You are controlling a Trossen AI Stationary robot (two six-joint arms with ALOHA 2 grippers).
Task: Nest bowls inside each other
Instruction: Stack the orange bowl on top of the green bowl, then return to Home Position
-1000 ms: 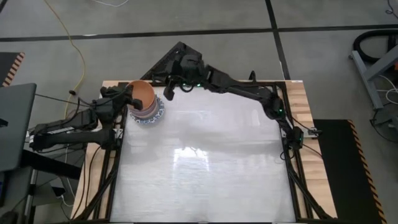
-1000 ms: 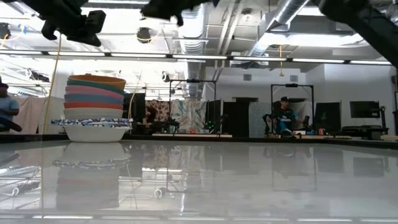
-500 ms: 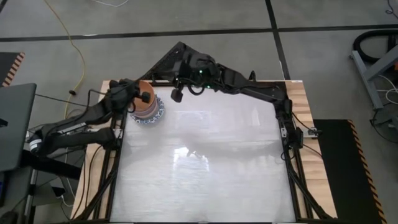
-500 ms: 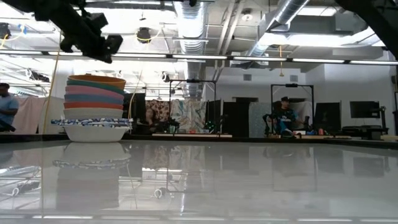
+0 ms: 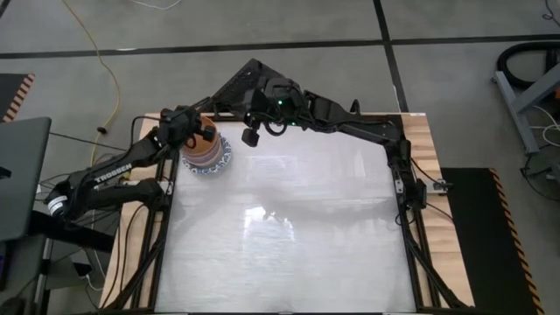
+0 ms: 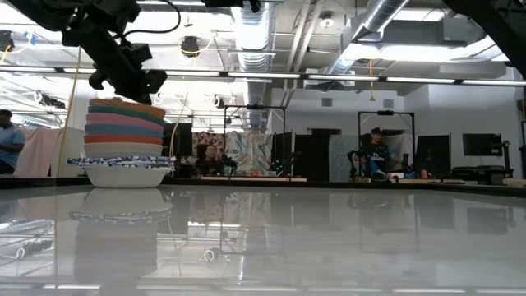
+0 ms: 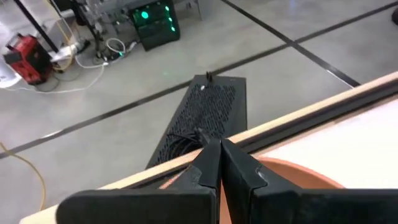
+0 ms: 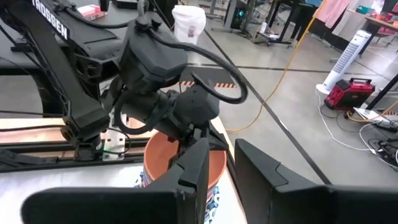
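The left gripper [image 5: 203, 135], shut and empty, hung over the stack [image 5: 206, 156]; the right gripper [image 5: 250, 137], part-open, waited beside. Nesting looked finished; retreat seemed next.

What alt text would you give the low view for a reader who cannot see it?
A stack of nested bowls, orange on top and a white blue-rimmed bowl at the bottom, stands at the glossy table's far left. The left gripper, shut, hangs just above the stack. A workshop lies behind.

place: industrial lab or workshop | evidence: exposed ceiling ducts [image 6: 386, 20], taped concrete floor [image 5: 289, 70], other workstations [image 6: 386, 156], seated person [image 6: 376, 152]
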